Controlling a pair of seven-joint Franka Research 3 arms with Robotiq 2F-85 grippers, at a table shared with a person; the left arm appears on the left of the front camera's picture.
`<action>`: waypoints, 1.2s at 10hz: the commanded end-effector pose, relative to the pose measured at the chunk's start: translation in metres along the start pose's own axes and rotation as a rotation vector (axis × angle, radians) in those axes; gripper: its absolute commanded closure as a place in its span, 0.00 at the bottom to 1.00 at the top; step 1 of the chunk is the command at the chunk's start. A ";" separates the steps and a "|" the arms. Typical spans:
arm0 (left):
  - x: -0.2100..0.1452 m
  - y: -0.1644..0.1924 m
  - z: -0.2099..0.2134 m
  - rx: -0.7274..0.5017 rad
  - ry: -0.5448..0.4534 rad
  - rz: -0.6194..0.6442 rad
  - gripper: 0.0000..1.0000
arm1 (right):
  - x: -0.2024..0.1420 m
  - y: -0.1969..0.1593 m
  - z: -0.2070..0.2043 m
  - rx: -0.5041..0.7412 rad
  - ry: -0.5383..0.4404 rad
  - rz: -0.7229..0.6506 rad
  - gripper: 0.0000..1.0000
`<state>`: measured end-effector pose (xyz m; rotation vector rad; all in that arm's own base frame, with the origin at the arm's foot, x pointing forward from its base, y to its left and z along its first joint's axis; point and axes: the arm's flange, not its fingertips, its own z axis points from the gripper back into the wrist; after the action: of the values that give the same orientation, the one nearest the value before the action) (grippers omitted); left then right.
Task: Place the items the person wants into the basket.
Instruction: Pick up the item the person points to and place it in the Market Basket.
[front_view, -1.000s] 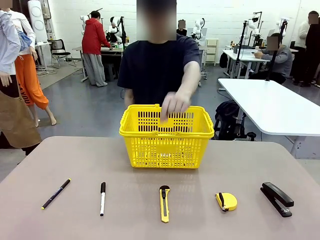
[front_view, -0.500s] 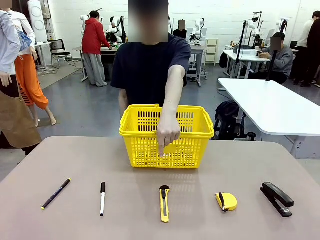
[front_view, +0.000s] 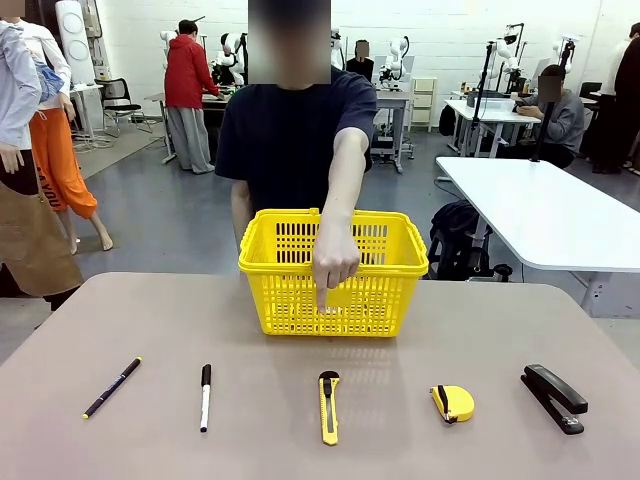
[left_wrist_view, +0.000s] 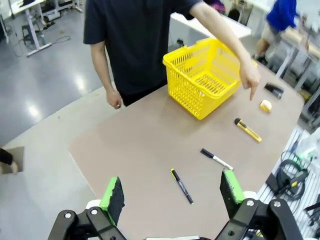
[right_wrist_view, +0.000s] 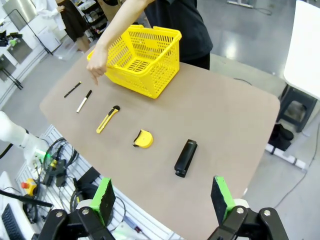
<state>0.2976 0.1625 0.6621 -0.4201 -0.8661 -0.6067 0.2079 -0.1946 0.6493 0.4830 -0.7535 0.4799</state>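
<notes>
My left hand (left_wrist_view: 171, 189) and right hand (right_wrist_view: 161, 194) both hang spread wide above the table (front_view: 150, 330), pinching nothing. The person's forefinger (front_view: 323, 296) points down in front of the basket (front_view: 290, 268), and I take it to mean the knife (front_view: 329, 407), which lies on the table at 6 o'clock from the basket, its length running toward me. It looks light, stiff and slim, so I would close across its narrow body at the middle. The tape measure (front_view: 453, 402) at 3 o'clock from the knife is rounded and smooth, likely to slip. The stapler (front_view: 554, 397), further out at 3 o'clock, looks heavier, and its hinged top may give. The pen (front_view: 112, 387) and marker (front_view: 205, 396) lie at 9 o'clock. I cannot tell whether the knife's blade is drawn in, and the basket's front wall hides its floor from the front
</notes>
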 end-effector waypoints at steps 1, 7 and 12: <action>0.081 -0.097 -0.034 0.091 0.194 -0.169 0.00 | 0.000 -0.001 -0.004 -0.001 -0.022 0.013 0.00; 0.089 -0.244 -0.309 0.216 0.716 -0.029 0.00 | 0.000 -0.001 -0.004 -0.001 -0.022 0.013 0.00; -0.014 -0.292 -0.384 0.519 0.537 0.208 0.00 | 0.000 -0.001 -0.004 -0.001 -0.022 0.013 0.00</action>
<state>0.3315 -0.2637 0.4662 0.0414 -0.3946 -0.3051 0.2073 -0.1933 0.6501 0.4803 -0.7544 0.4765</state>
